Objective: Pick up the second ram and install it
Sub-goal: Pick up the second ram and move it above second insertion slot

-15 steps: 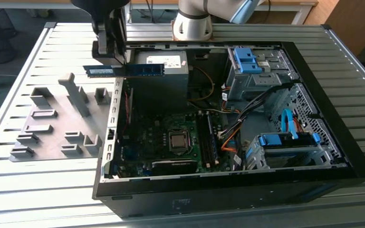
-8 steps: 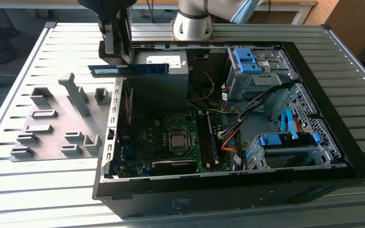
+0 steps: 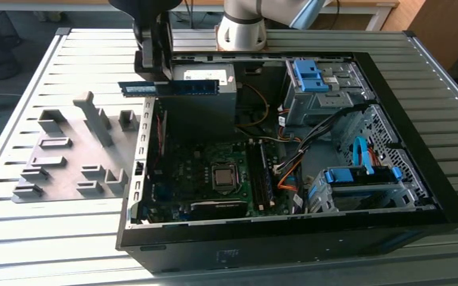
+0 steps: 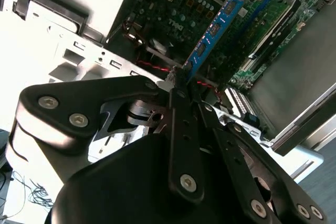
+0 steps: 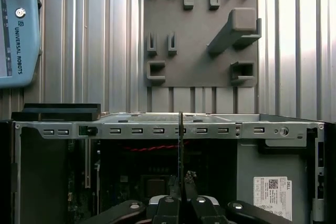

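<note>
Clamped firmly in the gripper [image 3: 162, 83]: memory stick [image 3: 193, 87], level above the computer case [image 3: 253, 238] side wall. Calls for keeping it square to the motherboard [image 3: 205, 173] slots, without tilt.

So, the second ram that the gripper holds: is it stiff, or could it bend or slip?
Probably stiff: the second ram sticks out level from the gripper in the exterior view, without sagging. It is likely light, being a thin board. Because it is gripped off its middle, it may pivot if its far end is pushed.
</note>
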You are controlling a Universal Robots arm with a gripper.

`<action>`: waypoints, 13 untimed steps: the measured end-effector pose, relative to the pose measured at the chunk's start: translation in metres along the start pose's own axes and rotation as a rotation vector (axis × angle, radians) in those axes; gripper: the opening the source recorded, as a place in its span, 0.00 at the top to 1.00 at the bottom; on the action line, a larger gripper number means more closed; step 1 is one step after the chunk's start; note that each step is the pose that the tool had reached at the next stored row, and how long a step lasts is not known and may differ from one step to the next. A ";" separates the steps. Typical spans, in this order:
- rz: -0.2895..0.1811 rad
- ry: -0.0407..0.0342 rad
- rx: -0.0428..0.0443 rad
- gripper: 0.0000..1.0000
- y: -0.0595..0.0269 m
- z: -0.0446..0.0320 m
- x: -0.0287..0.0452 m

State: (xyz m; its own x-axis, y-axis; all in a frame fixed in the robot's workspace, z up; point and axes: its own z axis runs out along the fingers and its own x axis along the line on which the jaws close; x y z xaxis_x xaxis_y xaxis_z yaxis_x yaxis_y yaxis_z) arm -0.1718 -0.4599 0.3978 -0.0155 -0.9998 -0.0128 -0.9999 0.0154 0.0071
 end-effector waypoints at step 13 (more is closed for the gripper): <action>0.000 0.0000 0.0000 0.86 -0.0147 -0.0001 -0.0002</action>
State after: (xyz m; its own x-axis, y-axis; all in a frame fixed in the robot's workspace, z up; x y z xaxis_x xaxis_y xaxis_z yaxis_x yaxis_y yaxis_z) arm -0.1572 -0.4599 0.3978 -0.0155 -0.9998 -0.0128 -0.9999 0.0155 0.0070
